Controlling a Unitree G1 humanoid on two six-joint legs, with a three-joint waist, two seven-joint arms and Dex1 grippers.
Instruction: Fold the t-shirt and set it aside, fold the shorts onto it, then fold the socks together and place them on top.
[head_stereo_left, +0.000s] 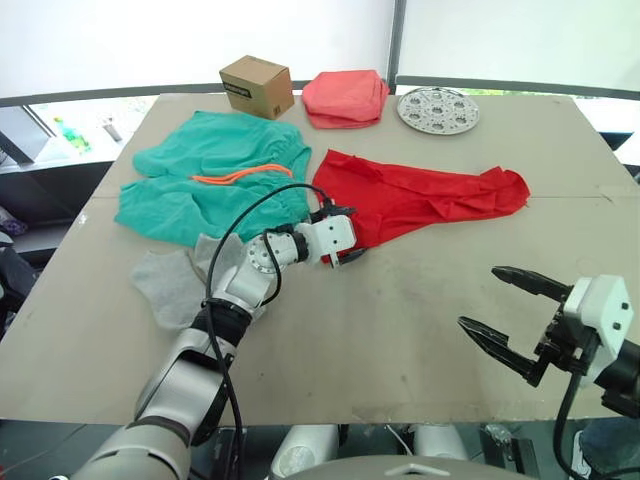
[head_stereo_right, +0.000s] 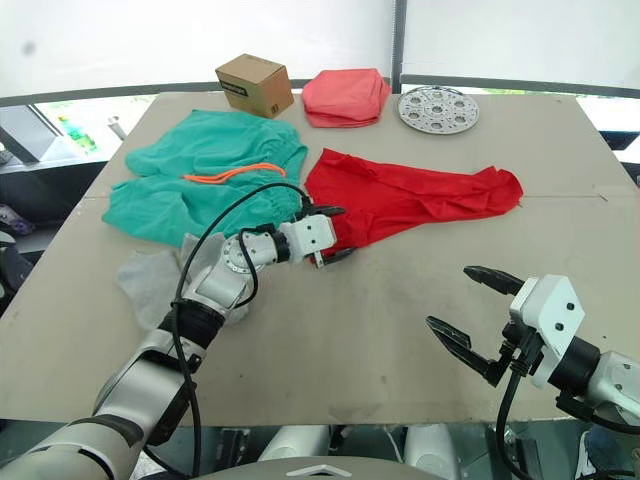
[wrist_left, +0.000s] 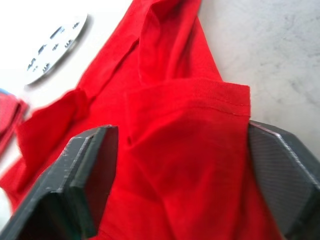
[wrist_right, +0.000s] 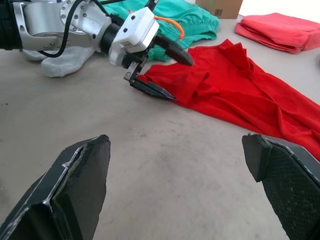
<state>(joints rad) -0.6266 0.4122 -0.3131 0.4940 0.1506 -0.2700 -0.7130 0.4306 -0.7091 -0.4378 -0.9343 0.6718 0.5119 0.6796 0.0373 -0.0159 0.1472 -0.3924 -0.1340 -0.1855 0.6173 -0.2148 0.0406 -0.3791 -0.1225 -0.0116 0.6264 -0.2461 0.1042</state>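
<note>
My left gripper (head_stereo_left: 341, 236) has its fingers apart around the near hem of the t-shirt (head_stereo_left: 420, 195), which lies mid-bench; my right gripper (head_stereo_left: 505, 318) hangs open near the front edge. If I close too shallow, I risk pinching one layer and dragging the shirt crooked.

Left claw (head_stereo_left: 345, 236) open at t-shirt (head_stereo_left: 420, 195) edge; right claw (head_stereo_left: 500, 310) open, apart.

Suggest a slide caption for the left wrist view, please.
Open left tool straddling a corner of the red t-shirt on the table.
</note>
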